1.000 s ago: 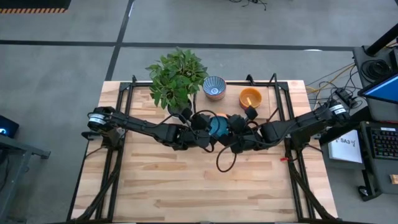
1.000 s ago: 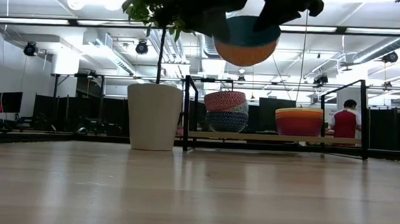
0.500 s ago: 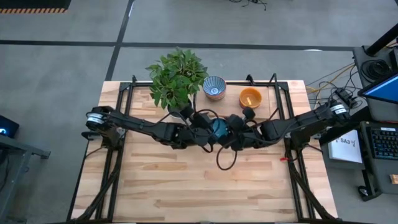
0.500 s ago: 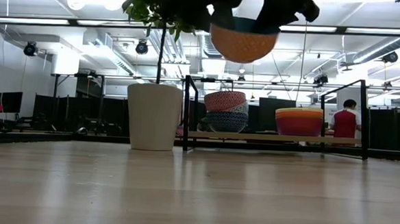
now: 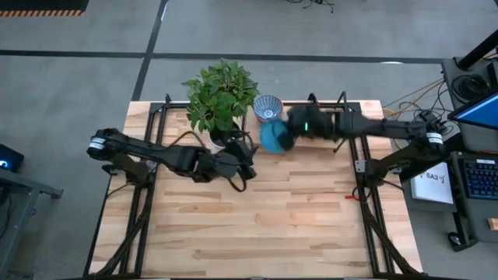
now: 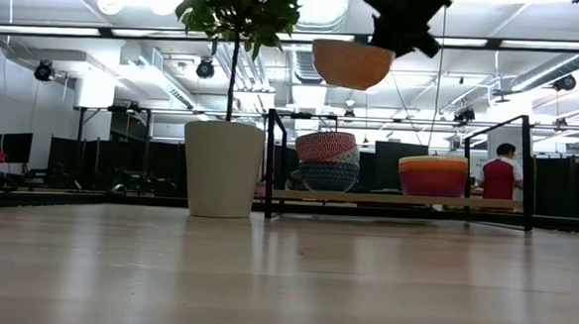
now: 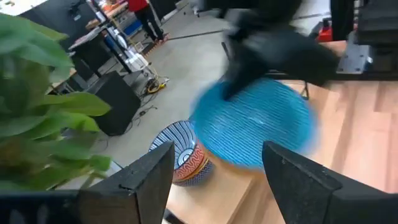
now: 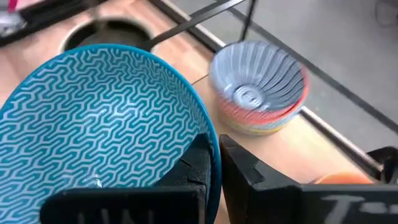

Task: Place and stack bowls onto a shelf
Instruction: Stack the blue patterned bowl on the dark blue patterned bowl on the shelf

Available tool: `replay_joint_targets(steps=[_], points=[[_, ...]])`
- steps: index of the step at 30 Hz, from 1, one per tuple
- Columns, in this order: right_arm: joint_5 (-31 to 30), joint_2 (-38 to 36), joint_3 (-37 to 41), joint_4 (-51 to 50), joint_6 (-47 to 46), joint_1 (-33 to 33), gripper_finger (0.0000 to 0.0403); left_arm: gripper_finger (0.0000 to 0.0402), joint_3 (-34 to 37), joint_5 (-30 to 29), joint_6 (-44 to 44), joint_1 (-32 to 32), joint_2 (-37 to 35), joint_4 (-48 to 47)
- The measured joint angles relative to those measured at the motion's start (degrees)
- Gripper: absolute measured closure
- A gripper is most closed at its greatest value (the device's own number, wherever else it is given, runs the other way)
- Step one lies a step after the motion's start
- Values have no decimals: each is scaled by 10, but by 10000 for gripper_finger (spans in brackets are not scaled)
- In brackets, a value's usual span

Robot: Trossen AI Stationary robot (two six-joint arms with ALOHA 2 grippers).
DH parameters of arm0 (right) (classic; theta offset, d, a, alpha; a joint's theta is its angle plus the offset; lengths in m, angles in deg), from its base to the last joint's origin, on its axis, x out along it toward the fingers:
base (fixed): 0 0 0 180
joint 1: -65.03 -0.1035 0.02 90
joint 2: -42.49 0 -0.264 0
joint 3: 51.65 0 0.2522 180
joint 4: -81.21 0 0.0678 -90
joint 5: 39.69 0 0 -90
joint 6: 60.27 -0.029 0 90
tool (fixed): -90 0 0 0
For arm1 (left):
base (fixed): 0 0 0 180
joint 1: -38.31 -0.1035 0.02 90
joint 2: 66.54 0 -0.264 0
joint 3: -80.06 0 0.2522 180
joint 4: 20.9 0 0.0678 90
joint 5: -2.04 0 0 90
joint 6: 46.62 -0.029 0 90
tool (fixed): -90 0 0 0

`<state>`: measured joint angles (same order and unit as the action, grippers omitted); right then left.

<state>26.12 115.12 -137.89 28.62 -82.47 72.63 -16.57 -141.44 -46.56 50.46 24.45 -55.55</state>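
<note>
A bowl, turquoise-patterned inside (image 8: 106, 118) and orange outside (image 6: 351, 63), hangs high above the table in my right gripper (image 8: 219, 163), which is shut on it. It hovers near the plant (image 5: 222, 93), just on the near side of a stack of patterned bowls (image 5: 268, 107) standing on the shelf (image 6: 387, 199). A second stack of orange and red bowls (image 6: 433, 176) sits farther right on the shelf. My left gripper (image 7: 217, 180) stands open with nothing in it, on the near-left side of the held bowl (image 7: 255, 124). My right gripper pinches the bowl's rim (image 8: 214, 149) on its right side, one finger inside the bowl (image 8: 199, 163) and one outside (image 8: 244, 169). The fingers come from the table's right, slanting down. The bowl is lifted clear, mouth up and roughly level.
A white plant pot (image 6: 222, 168) with a leafy plant stands on the table just left of the shelf. Thin black posts (image 6: 269, 161) frame the shelf. The wooden tabletop (image 5: 257, 218) stretches toward the near edge. A person in red (image 6: 499, 178) stands in the room beyond.
My left gripper has opened, let go of the bowl and drawn back toward the table's left. My right gripper has kept the bowl and carried it toward the far edge, up to the stack of patterned bowls, with its arm stretched out along the shelf.
</note>
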Motion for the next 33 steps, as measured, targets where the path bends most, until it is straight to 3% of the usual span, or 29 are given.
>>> replay_joint_targets(steps=[7, 10, 17, 28, 33], points=[[197, 50, -68, 15, 68, 220, 391, 177, 1, -6, 23, 35, -54, -68], [275, 98, -103, 21, 75, 293, 391, 179, 1, -36, 35, 57, -64, -94], [411, 220, -174, 15, 89, 365, 391, 182, 2, -159, 118, 104, -76, -194], [403, 280, -220, -27, 114, 368, 389, 182, 2, -181, 320, 123, -86, -398], [361, 278, -219, -29, 113, 368, 349, 182, 2, -181, 333, 123, -86, -411]])
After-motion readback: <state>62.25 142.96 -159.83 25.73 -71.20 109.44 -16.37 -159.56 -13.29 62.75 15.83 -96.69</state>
